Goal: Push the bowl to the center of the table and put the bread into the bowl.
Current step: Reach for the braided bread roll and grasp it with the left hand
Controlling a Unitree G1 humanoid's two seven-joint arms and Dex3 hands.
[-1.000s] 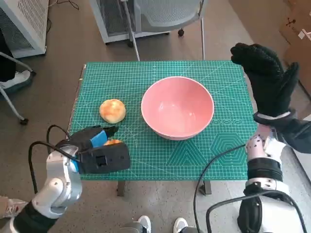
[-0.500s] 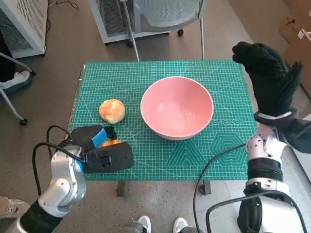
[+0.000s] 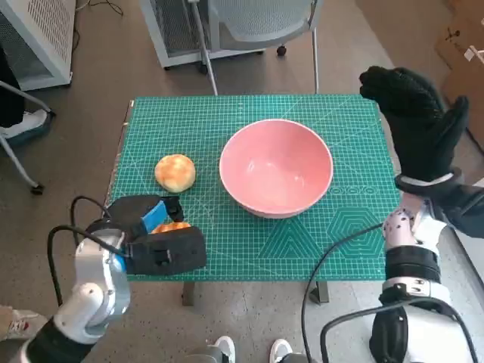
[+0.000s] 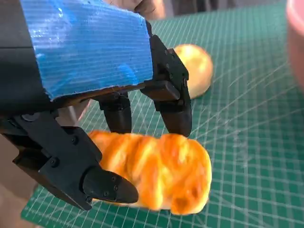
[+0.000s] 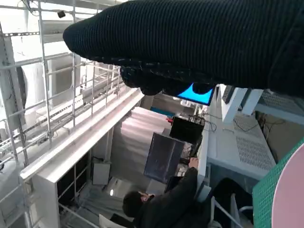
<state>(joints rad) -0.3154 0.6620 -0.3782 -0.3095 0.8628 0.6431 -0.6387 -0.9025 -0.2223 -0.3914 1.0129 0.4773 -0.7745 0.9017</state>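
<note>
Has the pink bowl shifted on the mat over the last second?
No. The pink bowl sits at the same spot on the green mat, with the same gap to the round bun beside it.

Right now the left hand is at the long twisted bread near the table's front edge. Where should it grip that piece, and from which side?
Grip the twisted bread across its narrow middle, coming from above. It lies flat and elongated on the green mat, so its long sides are free. The left hand already brackets it that way: fingers on the far side, thumb on the near. The round bun lies apart, out of the way.
</note>
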